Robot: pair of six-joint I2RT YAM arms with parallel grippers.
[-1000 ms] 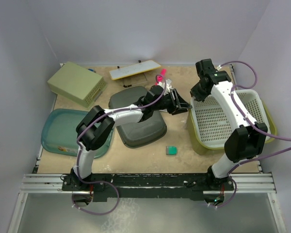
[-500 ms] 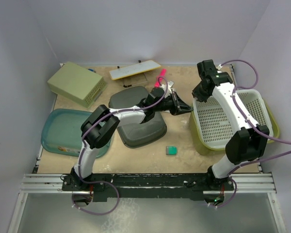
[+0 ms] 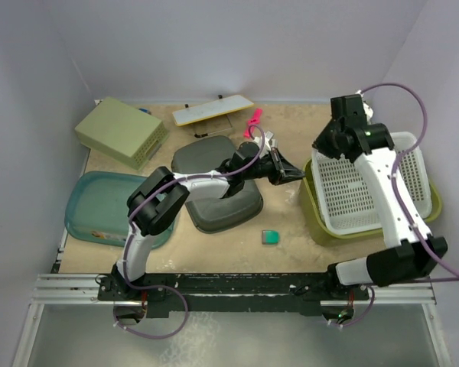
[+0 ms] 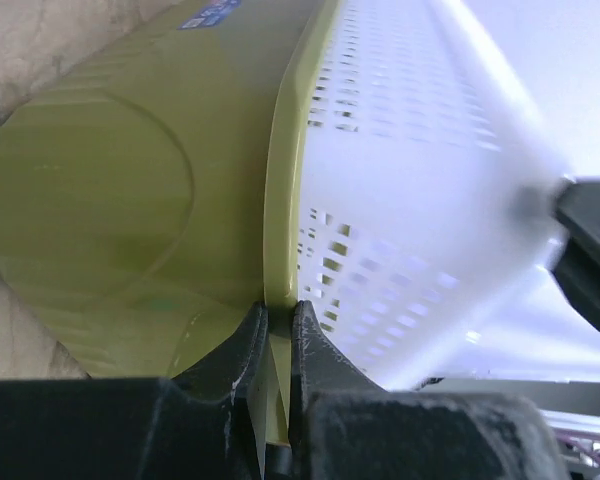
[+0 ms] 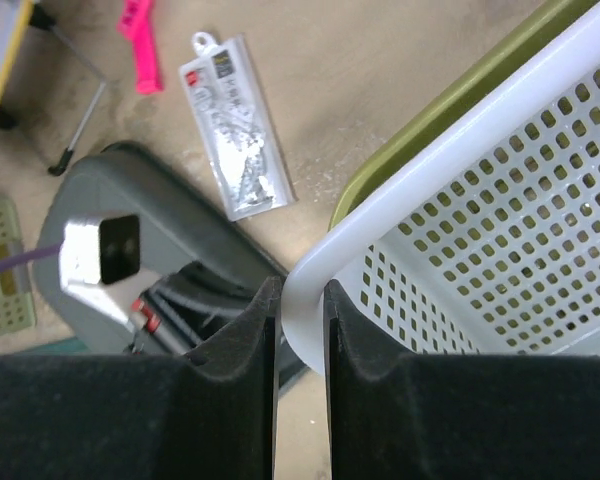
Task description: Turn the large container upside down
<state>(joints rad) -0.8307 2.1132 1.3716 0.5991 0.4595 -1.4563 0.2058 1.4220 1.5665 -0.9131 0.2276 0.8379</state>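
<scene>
The large container is an olive-green tub at the right of the table, with a white perforated basket nested in it. My left gripper is shut on the tub's left rim; in the left wrist view the thin olive rim runs between the fingers, with the tub's side wall to the left and the white basket to the right. My right gripper is shut on the white basket's rounded corner rim, fingers on either side. The tub's rim shows behind it.
A dark grey tub lies under the left arm. An overturned pale green basket is back left and a teal tray front left. A yellow board, a pink item, a clear packet and a small green square lie on the table.
My left gripper has reached the tub's left rim and shut on it. The right arm has swung right and up, raising the white basket's corner.
</scene>
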